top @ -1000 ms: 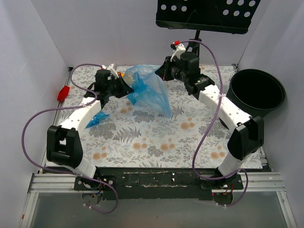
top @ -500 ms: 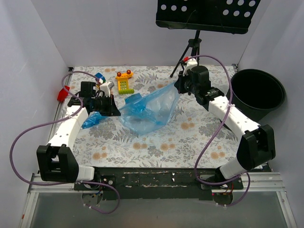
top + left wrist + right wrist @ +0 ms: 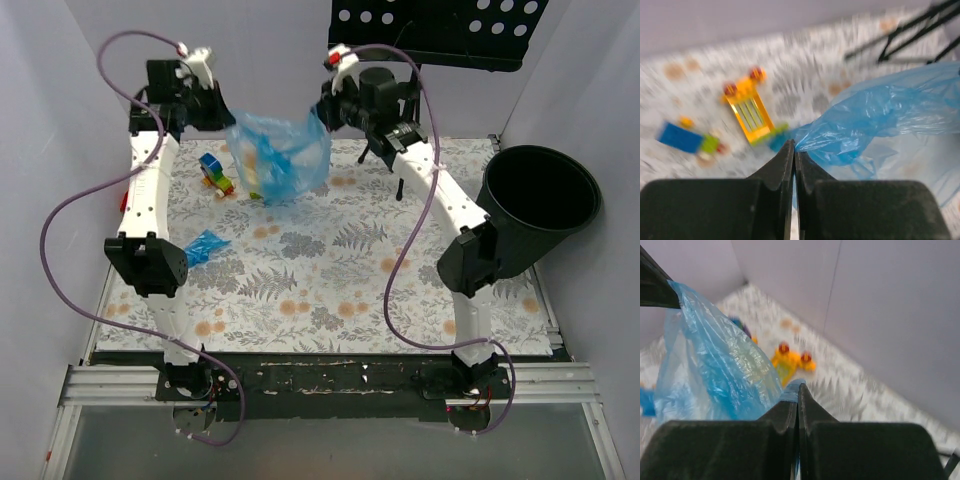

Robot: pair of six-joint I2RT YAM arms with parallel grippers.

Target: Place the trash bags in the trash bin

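The left pincer (image 3: 224, 114) and right pincer (image 3: 322, 112) each pinch the thin see-through blue plastic bag (image 3: 275, 160) tight, up at 12 o'clock.

Bag (image 3: 277, 160) btwn L tool (image 3: 227, 121) & R tool (image 3: 322, 114); bin (image 3: 535, 250) right.

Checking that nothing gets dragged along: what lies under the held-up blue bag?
The floral table cover and a yellow toy block, which the bag partly hides from above. Whatever else sits behind its crinkled film cannot be made out.
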